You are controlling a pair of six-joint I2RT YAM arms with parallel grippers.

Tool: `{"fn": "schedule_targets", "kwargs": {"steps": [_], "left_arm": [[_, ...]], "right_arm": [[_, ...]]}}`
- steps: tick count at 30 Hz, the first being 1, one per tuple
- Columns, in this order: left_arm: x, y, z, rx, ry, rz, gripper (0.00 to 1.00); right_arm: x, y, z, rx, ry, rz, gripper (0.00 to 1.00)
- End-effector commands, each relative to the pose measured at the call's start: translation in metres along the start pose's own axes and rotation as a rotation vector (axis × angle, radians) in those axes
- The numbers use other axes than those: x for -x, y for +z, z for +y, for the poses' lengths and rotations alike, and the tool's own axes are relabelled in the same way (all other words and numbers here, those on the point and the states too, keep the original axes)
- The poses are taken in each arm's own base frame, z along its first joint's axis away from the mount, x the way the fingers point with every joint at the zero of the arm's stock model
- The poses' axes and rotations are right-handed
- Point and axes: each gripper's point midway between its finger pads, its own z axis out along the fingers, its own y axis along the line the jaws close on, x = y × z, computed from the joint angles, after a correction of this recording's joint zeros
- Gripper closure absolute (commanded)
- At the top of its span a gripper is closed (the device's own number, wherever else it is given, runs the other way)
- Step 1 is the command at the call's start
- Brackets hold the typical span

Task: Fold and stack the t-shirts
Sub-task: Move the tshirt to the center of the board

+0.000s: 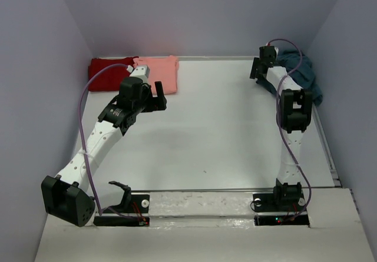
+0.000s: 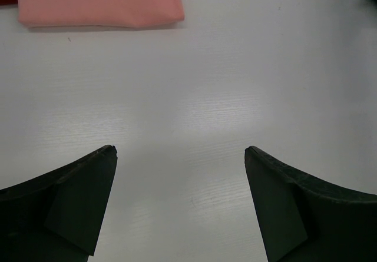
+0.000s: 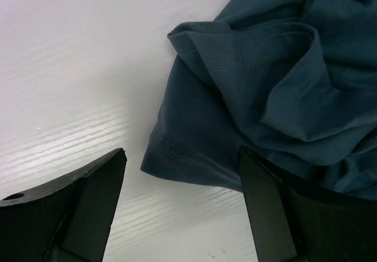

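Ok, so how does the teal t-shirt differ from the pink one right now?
The teal-blue t-shirt is a crumpled heap; the salmon-pink t-shirt lies folded flat in a neat rectangle. The teal one sits far right on the table, by the open right gripper; the pink one is far left, beside the dark red t-shirt. Both rest on the white surface, ungripped.

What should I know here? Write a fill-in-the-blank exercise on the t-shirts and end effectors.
The crumpled t-shirt before the right end effector is ____ in colour.
The folded t-shirt beside the dark red t-shirt is ____ in colour.
The left end effector, above bare table, has jaws standing ____.
Missing: teal-blue; salmon-pink; open.
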Motion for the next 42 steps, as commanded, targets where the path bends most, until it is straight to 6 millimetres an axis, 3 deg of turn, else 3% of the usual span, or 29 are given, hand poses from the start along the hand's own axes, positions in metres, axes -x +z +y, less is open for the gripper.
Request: {"fn": "schedule_targets", "kwargs": {"steps": [1, 5, 6, 8, 9, 12, 15, 20, 21, 24, 25, 28, 29, 31, 32, 33, 34, 36, 37, 42], "left_arm": [[0.009, -0.005, -0.002, -0.013, 0.014, -0.039, 0.01], [0.009, -0.004, -0.002, -0.014, 0.014, -0.035, 0.01], [0.009, -0.004, -0.002, -0.014, 0.014, -0.035, 0.01], [0.009, -0.004, -0.002, -0.012, 0.016, -0.036, 0.01], [0.01, -0.005, -0.001, -0.01, 0.015, -0.039, 0.01], [0.01, -0.004, -0.001, -0.01, 0.014, -0.038, 0.01], [0.011, -0.004, 0.0, -0.008, 0.013, -0.04, 0.01], [0.011, -0.004, 0.001, -0.006, 0.012, -0.039, 0.01], [0.011, -0.004, 0.001, -0.005, 0.012, -0.04, 0.01], [0.012, -0.004, 0.003, 0.005, 0.009, -0.044, 0.01], [0.012, -0.005, 0.004, 0.007, 0.01, -0.045, 0.01], [0.013, -0.005, 0.004, 0.013, 0.01, -0.049, 0.01], [0.013, -0.006, 0.006, 0.017, 0.008, -0.05, 0.01], [0.013, -0.006, 0.007, 0.024, 0.009, -0.053, 0.01], [0.013, -0.006, 0.007, 0.026, 0.008, -0.053, 0.01], [0.014, -0.006, 0.008, 0.028, 0.007, -0.056, 0.01], [0.014, -0.006, 0.008, 0.031, 0.007, -0.057, 0.01], [0.014, -0.005, 0.009, 0.035, 0.009, -0.053, 0.01], [0.014, -0.005, 0.009, 0.038, 0.008, -0.054, 0.01], [0.015, -0.006, 0.012, 0.052, 0.005, -0.059, 0.01]], "right_arm": [[-0.008, 0.003, 0.001, -0.013, -0.002, 0.019, 0.26], [-0.022, 0.007, 0.002, -0.008, -0.014, 0.06, 0.3], [-0.022, 0.007, 0.002, -0.007, -0.015, 0.064, 0.37], [-0.026, 0.007, 0.003, -0.005, -0.008, 0.079, 0.64], [-0.027, 0.006, 0.005, 0.006, -0.005, 0.085, 0.97], [-0.025, -0.006, 0.018, 0.089, 0.015, 0.106, 1.0], [-0.025, -0.031, 0.052, 0.284, 0.022, 0.134, 1.0], [-0.021, -0.121, 0.127, 0.637, -0.049, 0.206, 1.0], [-0.03, -0.145, 0.152, 0.701, -0.105, 0.222, 1.0], [-0.056, -0.202, 0.185, 0.8, -0.221, 0.291, 1.0], [-0.075, -0.23, 0.207, 0.842, -0.296, 0.306, 1.0], [-0.11, -0.293, 0.224, 0.931, -0.39, 0.348, 1.0], [-0.116, -0.338, 0.234, 1.015, -0.432, 0.322, 1.0], [-0.138, -0.381, 0.238, 1.081, -0.468, 0.341, 1.0], [-0.135, -0.399, 0.236, 1.108, -0.464, 0.326, 1.0], [-0.126, -0.414, 0.23, 1.135, -0.451, 0.299, 1.0], [-0.107, -0.451, 0.22, 1.189, -0.421, 0.237, 1.0], [-0.082, -0.487, 0.204, 1.237, -0.388, 0.161, 1.0], [-0.059, -0.52, 0.186, 1.271, -0.361, 0.077, 1.0], [-0.021, -0.578, 0.131, 1.265, -0.309, -0.096, 1.0]]}}
